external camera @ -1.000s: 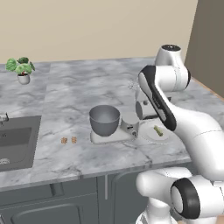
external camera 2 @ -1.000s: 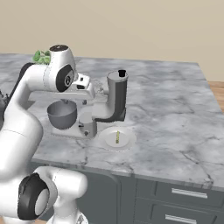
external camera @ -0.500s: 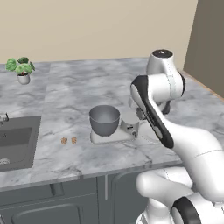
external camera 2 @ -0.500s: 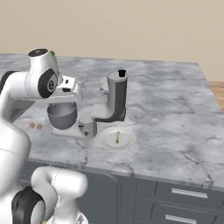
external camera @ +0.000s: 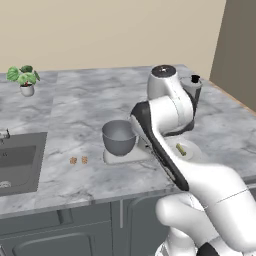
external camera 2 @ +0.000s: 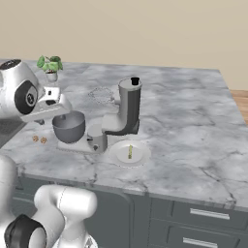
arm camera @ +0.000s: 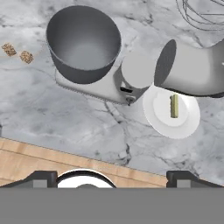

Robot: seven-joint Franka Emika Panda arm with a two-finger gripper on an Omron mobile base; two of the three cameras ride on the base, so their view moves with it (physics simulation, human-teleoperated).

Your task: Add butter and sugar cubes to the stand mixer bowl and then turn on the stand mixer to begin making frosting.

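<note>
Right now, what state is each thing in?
stand mixer bowl: empty, seated on the mixer base
stand mixer: head tilted up, whisk clear of the bowl
butter: lying on the white plate
sugar cubes: two, on the counter beside the bowl
gripper: open, holding nothing

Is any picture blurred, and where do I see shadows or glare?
Left base view: sharp, even light, soft shadow under the stand mixer bowl. Right base view: sharp, no glare on the white plate. Hand view: slightly coarse; the butter is clear, the sugar cubes grainy, and the bowl's inside shaded.
</note>
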